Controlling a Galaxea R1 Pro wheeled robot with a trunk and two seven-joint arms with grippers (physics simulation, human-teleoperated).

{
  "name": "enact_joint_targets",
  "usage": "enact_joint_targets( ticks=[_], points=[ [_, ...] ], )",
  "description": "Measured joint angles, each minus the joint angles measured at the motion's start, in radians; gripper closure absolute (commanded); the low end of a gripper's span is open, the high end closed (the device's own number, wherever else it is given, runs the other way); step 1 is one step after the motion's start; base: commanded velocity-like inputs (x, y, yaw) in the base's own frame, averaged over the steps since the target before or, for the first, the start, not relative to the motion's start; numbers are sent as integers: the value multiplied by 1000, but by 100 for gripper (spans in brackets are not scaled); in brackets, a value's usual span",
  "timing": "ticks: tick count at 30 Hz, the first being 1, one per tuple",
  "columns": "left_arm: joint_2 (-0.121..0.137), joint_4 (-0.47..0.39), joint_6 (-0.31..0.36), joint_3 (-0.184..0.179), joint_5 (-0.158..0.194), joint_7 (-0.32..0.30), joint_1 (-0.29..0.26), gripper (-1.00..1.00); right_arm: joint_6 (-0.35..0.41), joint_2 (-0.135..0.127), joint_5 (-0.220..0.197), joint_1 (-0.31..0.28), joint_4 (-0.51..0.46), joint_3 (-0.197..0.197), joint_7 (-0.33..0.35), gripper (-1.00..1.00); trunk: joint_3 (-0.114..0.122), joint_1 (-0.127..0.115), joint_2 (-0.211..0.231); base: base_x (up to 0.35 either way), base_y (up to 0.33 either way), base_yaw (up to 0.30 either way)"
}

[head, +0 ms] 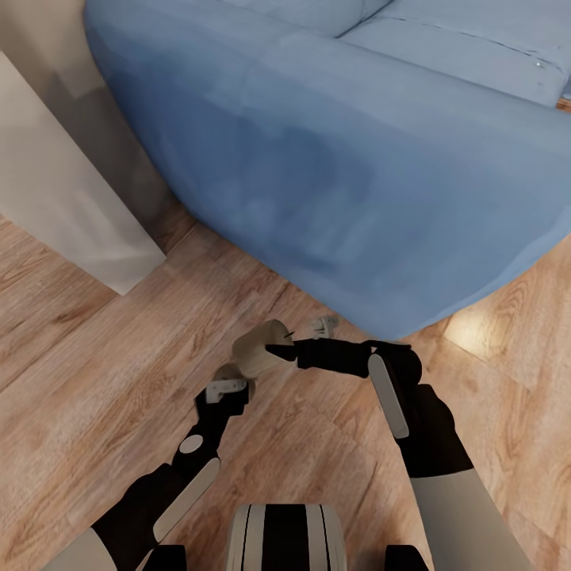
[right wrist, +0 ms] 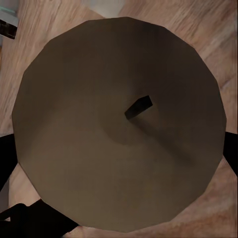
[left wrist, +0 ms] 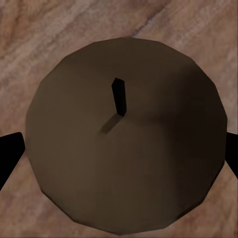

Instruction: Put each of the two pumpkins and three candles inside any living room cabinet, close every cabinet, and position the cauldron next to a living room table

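With a candle [left wrist: 124, 134] pinched in our left gripper [head: 226, 386] and another candle [head: 260, 347] in our right gripper [head: 277, 349], we should hold both grips firm while skirting the blue sofa [head: 333, 159] toward the cabinet

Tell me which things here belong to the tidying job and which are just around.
Job: candle in the right gripper; candle in the left gripper.
Just around: blue sofa, wooden floor, pale wall panel.
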Motion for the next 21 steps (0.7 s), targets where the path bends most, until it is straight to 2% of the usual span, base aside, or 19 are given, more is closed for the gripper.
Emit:
enact_joint_targets(
  ticks=[4,6,7,11,13,21],
  points=[
    [10,-1,2,1,-1,16,0,100,0,-4,1,0,0,-33,-1,100,0,0,0,0,0,0],
    [36,-17,3,1,-2,20,0,100,0,-5,2,0,0,-43,-2,100,0,0,0,0,0,0],
    [63,-41,5,1,-3,21,0,100,0,-5,0,0,0,-46,-3,100,0,0,0,0,0,0],
    [139,-92,8,0,3,21,0,100,0,-5,1,0,0,-48,-7,100,0,0,0,0,0,0],
    [152,-99,8,0,5,21,0,100,1,-5,2,0,0,-48,-8,100,0,0,0,0,0,0],
    [173,-97,10,1,8,21,1,100,0,-2,4,0,0,-47,-10,100,4,-1,0,0,0,0]
  ],
)
